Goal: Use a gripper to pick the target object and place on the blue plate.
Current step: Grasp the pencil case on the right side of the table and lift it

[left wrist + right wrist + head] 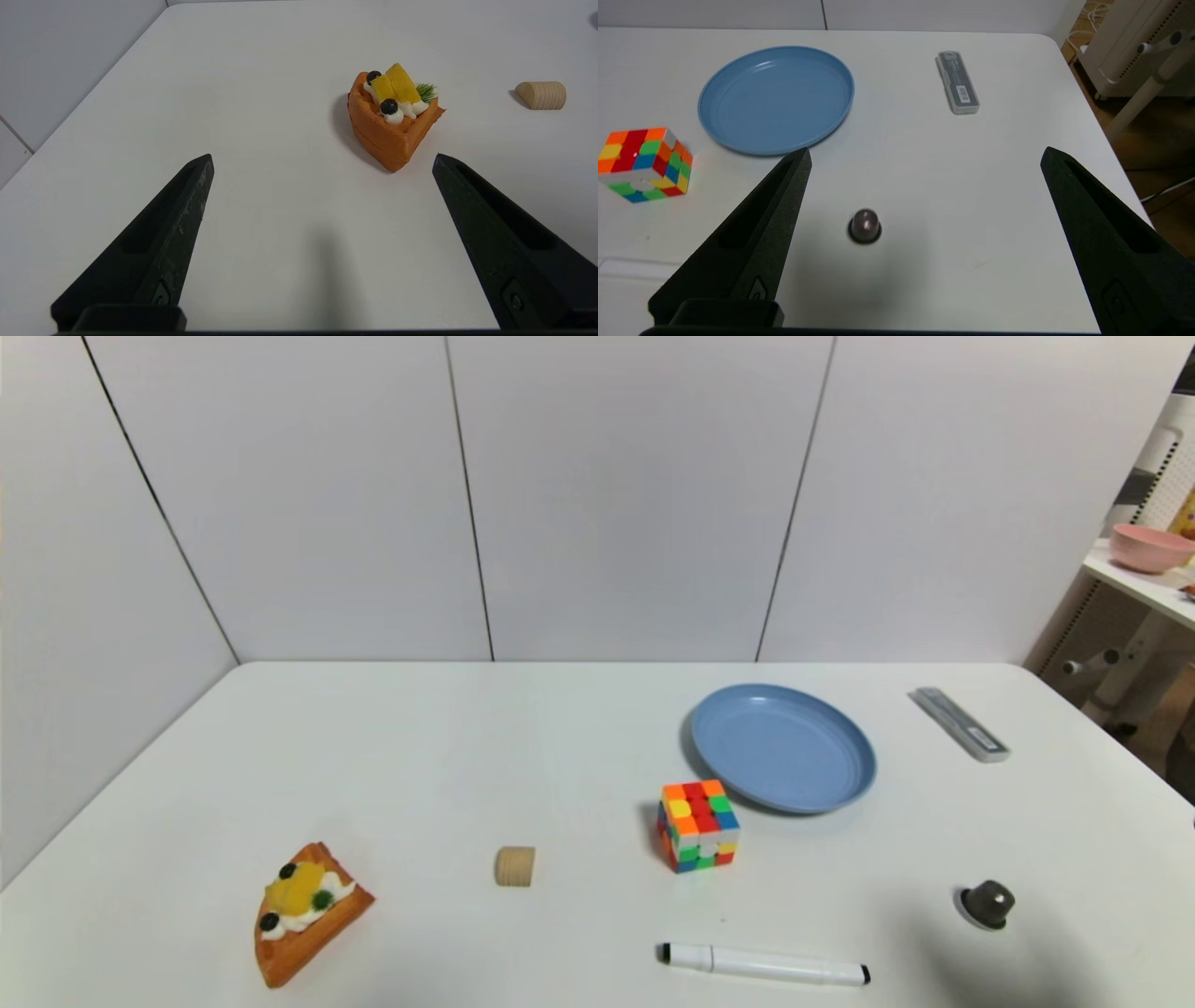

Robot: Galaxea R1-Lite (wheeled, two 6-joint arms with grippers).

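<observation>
Lying near the table (467,747) edge, grey bar (960,723) beside blue plate (782,747); right hand (924,156) spread

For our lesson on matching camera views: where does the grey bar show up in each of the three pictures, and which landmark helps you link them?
Head view: the grey bar lies at the table's far right, right of the blue plate.
Left wrist view: not in it.
Right wrist view: the grey bar lies beyond the open right gripper, apart from the plate.
Shared landmark: the blue plate, in the head and right wrist views.
</observation>
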